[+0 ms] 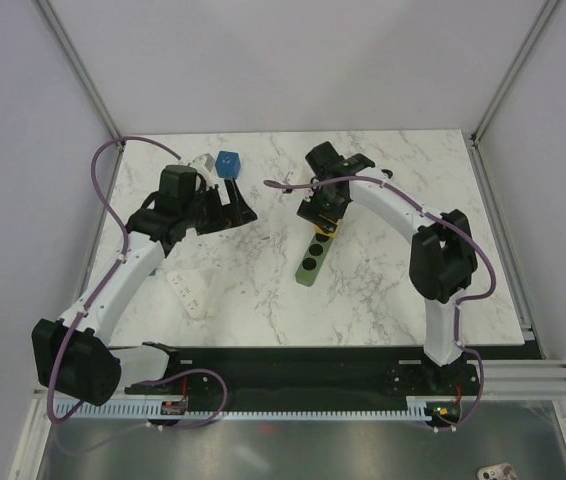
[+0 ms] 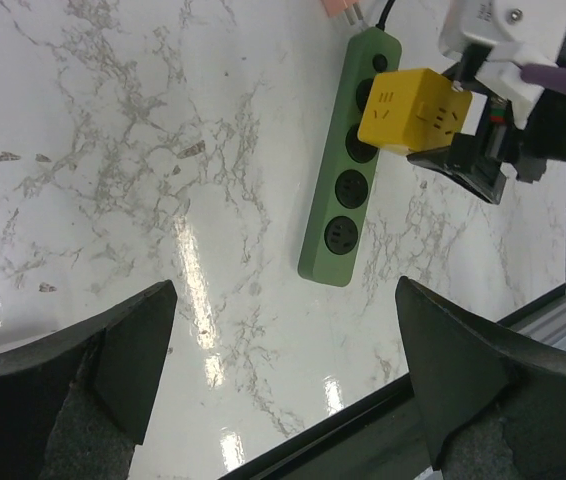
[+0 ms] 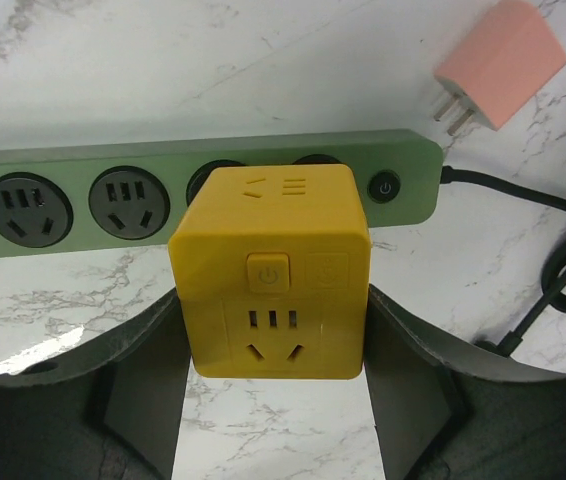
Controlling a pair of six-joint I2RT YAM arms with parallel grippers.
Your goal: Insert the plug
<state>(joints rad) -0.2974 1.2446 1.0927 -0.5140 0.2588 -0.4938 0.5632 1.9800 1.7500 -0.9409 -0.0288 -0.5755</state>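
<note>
My right gripper is shut on a yellow cube plug, one finger on each side. It holds the cube over the green power strip, above the sockets nearest the strip's switch end. The prongs are hidden under the cube, so I cannot tell whether they are in a socket. From above, the cube sits at the far end of the strip. My left gripper is open and empty, hovering left of the strip and looking at the cube.
A pink plug lies beyond the strip's switch end, and the strip's black cable runs off to the right. A blue cube stands at the back left. A white flat object lies front left.
</note>
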